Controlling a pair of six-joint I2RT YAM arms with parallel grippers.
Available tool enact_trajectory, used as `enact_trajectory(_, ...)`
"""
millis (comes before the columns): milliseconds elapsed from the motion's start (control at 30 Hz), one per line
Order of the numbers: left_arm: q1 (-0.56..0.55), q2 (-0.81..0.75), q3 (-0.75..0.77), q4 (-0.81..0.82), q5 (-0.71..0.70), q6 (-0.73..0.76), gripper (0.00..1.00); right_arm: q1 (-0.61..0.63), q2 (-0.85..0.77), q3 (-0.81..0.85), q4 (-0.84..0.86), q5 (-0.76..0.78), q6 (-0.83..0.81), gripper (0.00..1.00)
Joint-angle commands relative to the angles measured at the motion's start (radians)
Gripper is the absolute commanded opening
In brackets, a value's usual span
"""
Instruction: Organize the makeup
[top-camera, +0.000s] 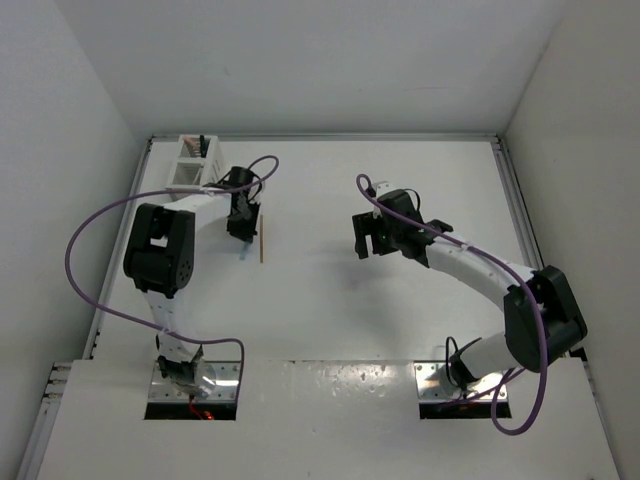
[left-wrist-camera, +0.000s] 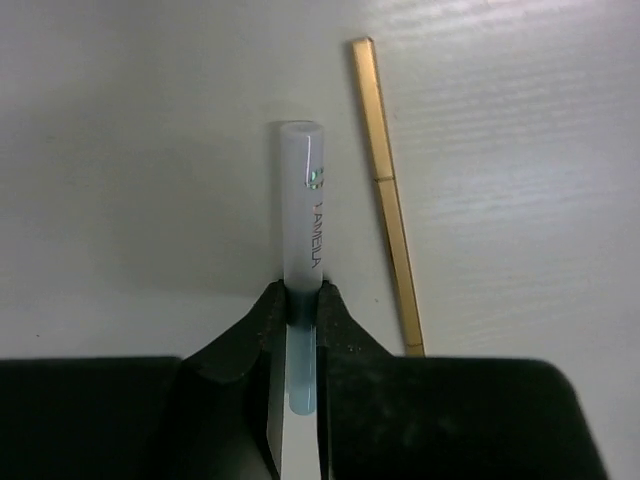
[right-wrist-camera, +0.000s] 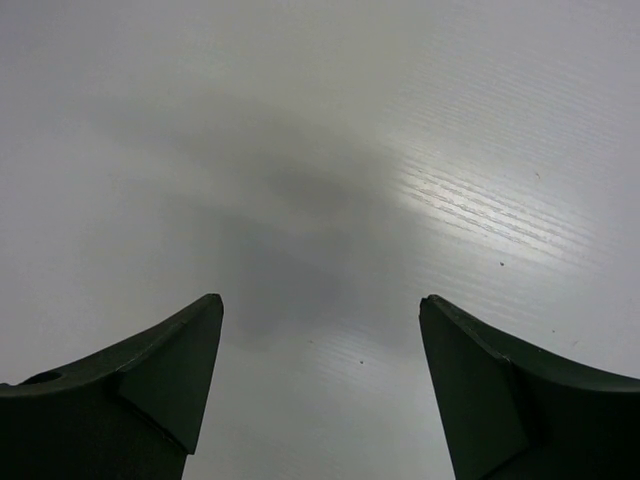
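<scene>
In the left wrist view a pale blue makeup stick (left-wrist-camera: 303, 210) with a frosted white cap lies on the white table. My left gripper (left-wrist-camera: 302, 300) is shut on its blue lower end, both jaws pressed against it. A thin tan stick (left-wrist-camera: 385, 190) lies just to its right, apart from the jaws. From above, the left gripper (top-camera: 241, 235) sits over the pale blue stick (top-camera: 243, 257), with the tan stick (top-camera: 262, 242) beside it. My right gripper (top-camera: 368, 245) hovers mid-table. Its jaws stand open (right-wrist-camera: 320, 310) over bare table, with nothing between them.
A white slotted rack (top-camera: 190, 162) stands at the back left corner, just behind the left gripper, with a dark stick (top-camera: 203, 146) upright in it. White walls enclose the table on three sides. Purple cables loop from both arms.
</scene>
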Motion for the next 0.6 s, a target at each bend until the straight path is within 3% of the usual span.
enact_trajectory(0,0.037,0.054,0.002,-0.012,-0.066,-0.001,0.11,0.005,-0.030,0.002,0.023,0.011,-0.011,0.80)
enact_trajectory(100,0.048,0.054,0.002,-0.012,-0.075,0.019,0.00,0.000,-0.031,0.002,0.029,0.013,-0.014,0.80)
enact_trajectory(300,0.048,-0.024,0.131,-0.048,-0.048,0.122,0.00,-0.009,-0.022,0.011,0.039,-0.013,-0.019,0.77)
enact_trajectory(400,0.048,-0.044,0.313,-0.075,0.035,0.186,0.00,-0.012,-0.010,0.022,0.058,-0.042,-0.022,0.77)
enact_trajectory(567,0.126,0.012,0.733,-0.060,0.051,0.132,0.00,-0.026,0.021,0.042,0.084,-0.065,-0.019,0.73)
